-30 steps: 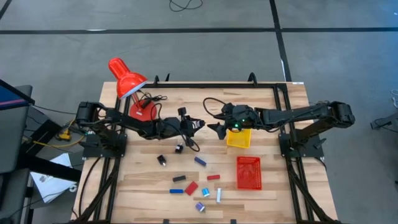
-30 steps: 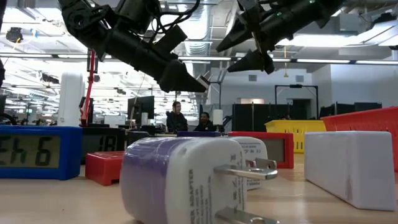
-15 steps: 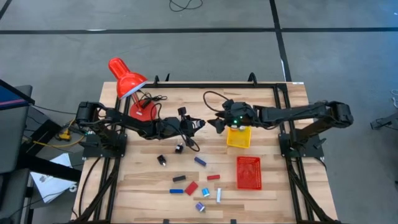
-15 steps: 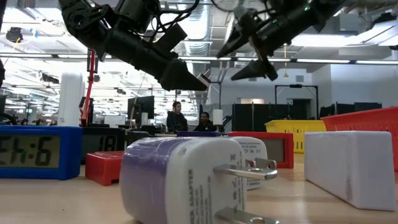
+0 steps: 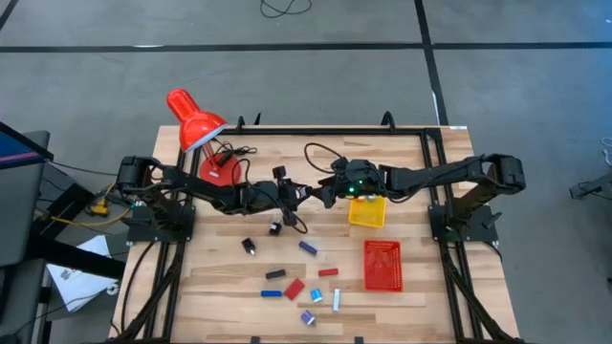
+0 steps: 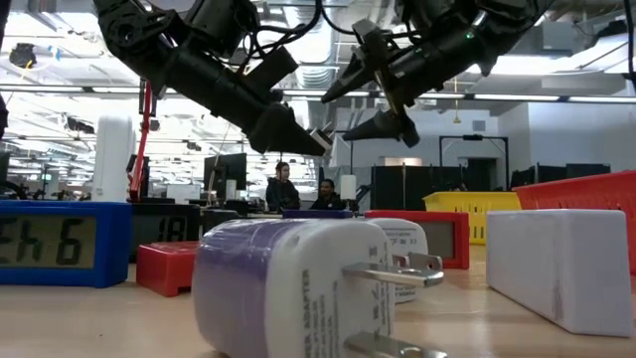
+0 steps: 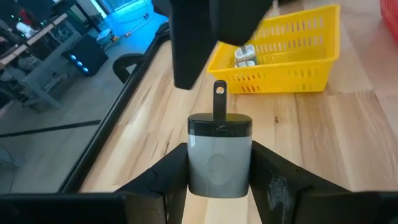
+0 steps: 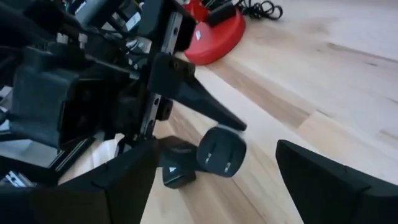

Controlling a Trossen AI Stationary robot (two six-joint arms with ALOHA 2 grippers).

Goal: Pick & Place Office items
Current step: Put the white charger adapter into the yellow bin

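Note:
My left gripper (image 5: 304, 191) hangs over the table's middle, shut on a small grey power adapter (image 7: 219, 165) with a black end and a metal prong. My right gripper (image 5: 325, 193) is open, pointing at the left one from the table's right. Its fingers (image 8: 134, 177) stand on either side of the adapter's black end (image 8: 221, 152); no touch shows. In the low view both grippers (image 6: 310, 137) (image 6: 334, 116) are well above the wood. Other small office items (image 5: 294, 289), blue, red, black and white, lie on the near part of the table. My left gripper pinches the adapter's grey body (image 7: 217, 180) between its two fingers (image 7: 165, 174), one on each side face. The fingers lie roughly level, reaching from the table's left. The black end and prong (image 7: 219, 93) stick out ahead of the fingertips. The adapter is lifted clear of the table.
A yellow tray (image 5: 368, 212) holding a few pieces sits just right of the grippers, and a red mesh basket (image 5: 382, 265) lies nearer. A red desk lamp (image 5: 196, 124) with its cord stands at the far left. A white plug adapter (image 6: 298, 288) fills the low view's foreground.
My right gripper has moved toward the table's left, away from above the yellow tray and up to the left gripper's tip, staying open. The left gripper has kept its hold on the adapter and stayed about where it was.

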